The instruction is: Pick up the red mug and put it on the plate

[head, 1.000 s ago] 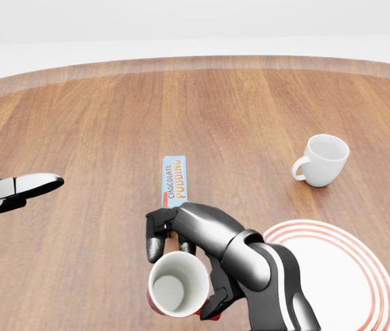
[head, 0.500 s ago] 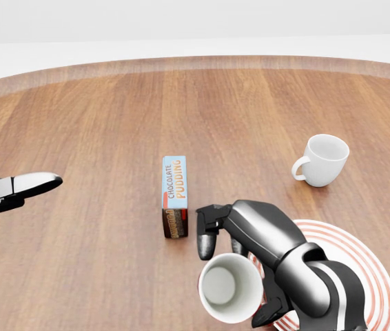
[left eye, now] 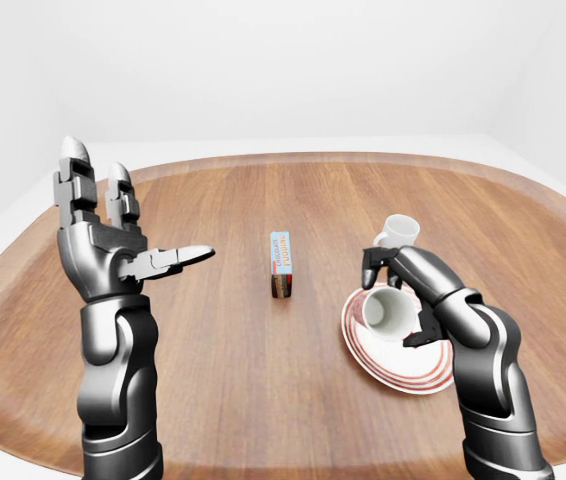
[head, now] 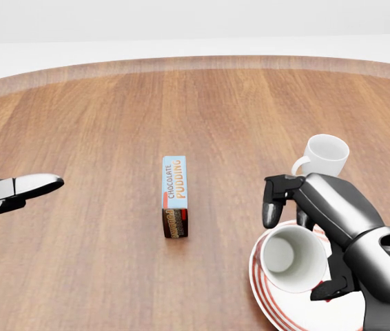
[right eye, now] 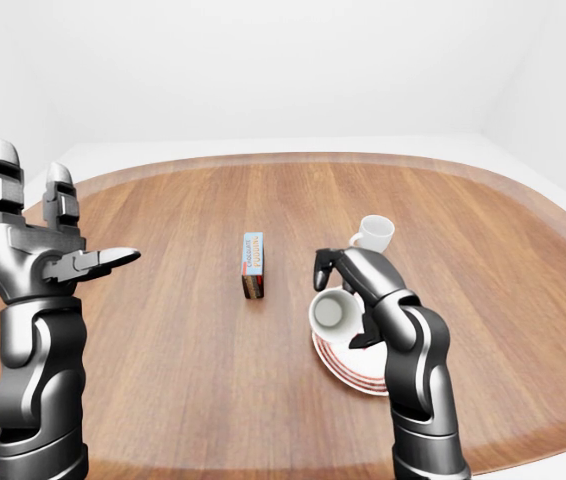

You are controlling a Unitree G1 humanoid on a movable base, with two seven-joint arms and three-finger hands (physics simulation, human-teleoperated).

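My right hand (head: 297,258) is shut on the red mug (head: 288,256). The mug is tilted so its white inside faces the camera, and it hangs over the left part of the white plate with red rings (head: 262,295), at the lower right of the head view. I cannot tell whether the mug touches the plate. My left hand (left eye: 128,235) is open and empty, raised at the left of the left-eye view, far from the mug.
A white mug (head: 326,156) stands on the wooden table (head: 112,124) just above my right hand. A chocolate pudding box (head: 175,195) lies at the middle of the table, left of the plate. The table edge curves along the top of the view.
My right hand has carried the red mug to the right, from below the pudding box to over the plate's left side. The left hand has not moved.
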